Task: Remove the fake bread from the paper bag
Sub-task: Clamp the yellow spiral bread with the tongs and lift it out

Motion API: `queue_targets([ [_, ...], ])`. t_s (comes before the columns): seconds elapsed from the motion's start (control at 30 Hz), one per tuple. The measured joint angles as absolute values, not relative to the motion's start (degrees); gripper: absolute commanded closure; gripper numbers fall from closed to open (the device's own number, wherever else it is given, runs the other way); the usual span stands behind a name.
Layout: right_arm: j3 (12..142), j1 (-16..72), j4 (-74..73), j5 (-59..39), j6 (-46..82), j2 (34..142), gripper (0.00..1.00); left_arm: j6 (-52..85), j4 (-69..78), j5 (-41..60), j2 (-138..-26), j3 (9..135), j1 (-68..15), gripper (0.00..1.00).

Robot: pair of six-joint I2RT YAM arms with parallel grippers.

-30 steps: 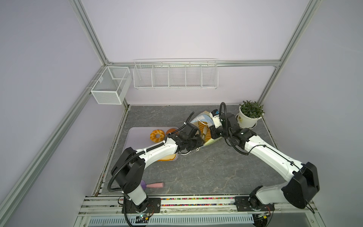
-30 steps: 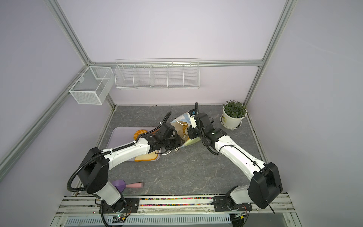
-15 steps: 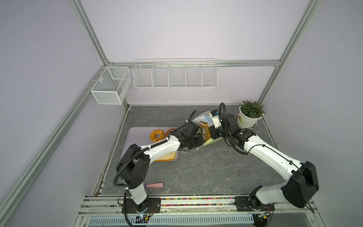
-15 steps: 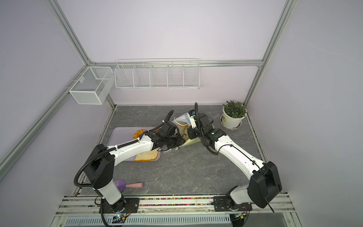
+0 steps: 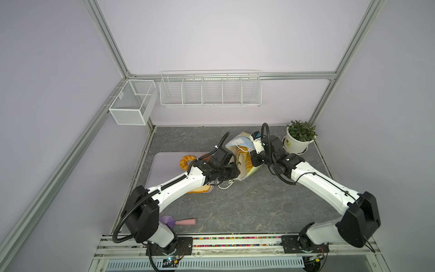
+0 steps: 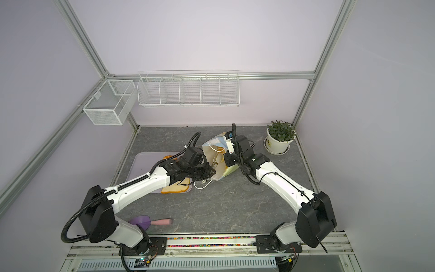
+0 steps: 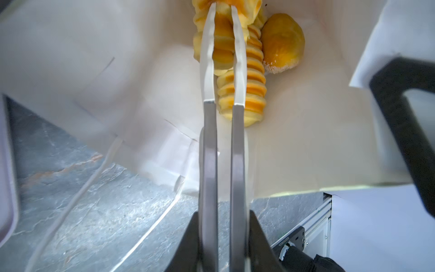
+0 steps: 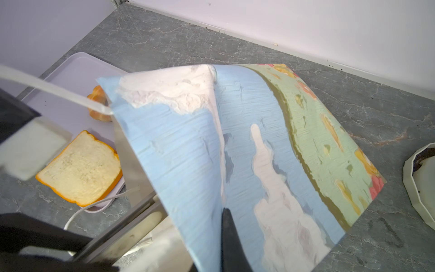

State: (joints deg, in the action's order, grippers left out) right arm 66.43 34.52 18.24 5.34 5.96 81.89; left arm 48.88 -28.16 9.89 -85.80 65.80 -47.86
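- The left hand [image 7: 222, 6] was deep inside the paper bag [image 7: 306, 141], squeezed shut on a ridged loaf [image 7: 255, 89].
- The right hand [image 5: 254, 162] pinched the bag's edge, holding it open.
- The next move looked like letting go of the loaf inside the bag.

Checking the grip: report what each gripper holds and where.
Left gripper pinches the sides of a ridged loaf inside the bag; right gripper clamps its rim.

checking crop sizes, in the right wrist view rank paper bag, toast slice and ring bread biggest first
1. paper bag, also nearest the camera.
2. toast slice.
3. ring bread, partly hidden by the bag.
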Motion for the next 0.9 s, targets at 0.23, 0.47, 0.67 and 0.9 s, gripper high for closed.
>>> queue_targets([
  [0.23,67.55,34.59,18.20,6.04,5.96,82.83,0.93,46.83,-32.62,9.89,-79.22,62.43,-48.29,1.00],
  [0.47,68.58,34.59,18.61,6.81,5.54,83.40,0.93,43.07,-38.61,9.91,-74.35,62.57,-48.29,1.00],
  [0.67,69.89,34.52,19.40,8.01,5.28,83.88,0.93,39.24,-44.93,10.04,-71.13,64.12,-48.29,1.00],
  [0.9,71.81,34.09,20.03,8.34,5.06,84.90,0.93,36.73,-47.35,9.74,-64.73,64.05,-48.27,1.00],
])
